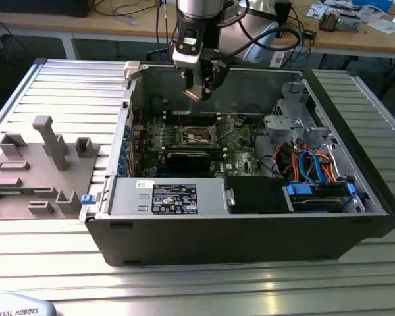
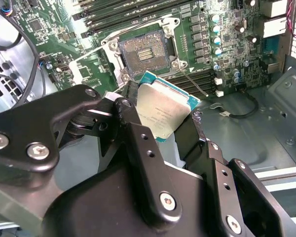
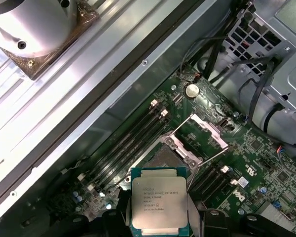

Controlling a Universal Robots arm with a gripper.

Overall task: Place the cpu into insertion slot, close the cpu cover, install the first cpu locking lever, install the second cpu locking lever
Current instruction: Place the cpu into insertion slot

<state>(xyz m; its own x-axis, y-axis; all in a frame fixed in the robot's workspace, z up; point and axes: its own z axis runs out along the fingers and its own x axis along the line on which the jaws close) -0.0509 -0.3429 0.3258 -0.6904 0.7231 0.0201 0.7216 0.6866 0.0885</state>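
My gripper (image 1: 199, 91) hangs inside the open computer case (image 1: 355, 217), above the motherboard, shut on the cpu (image 2: 163, 111). The cpu is a flat square chip with a dull silver top and a teal edge, pinched between two black fingers (image 2: 133, 123) in both wrist views (image 3: 159, 202). It is tilted and held well clear of the board. Below it the insertion slot (image 3: 168, 157) lies bare, also seen as a dark square (image 2: 144, 52). The cpu cover (image 3: 207, 129) stands flipped open beside the slot. Thin wire locking levers (image 2: 194, 81) stick out from the socket, unlatched.
Memory slots (image 3: 130, 148) run beside the socket. A drive cage (image 1: 291, 112) and coloured cables (image 1: 309, 161) fill the case's right in the exterior view, and a power supply (image 1: 174, 197) lies along the front. A grey fixture plate (image 1: 43, 171) sits outside, at the exterior view's left.
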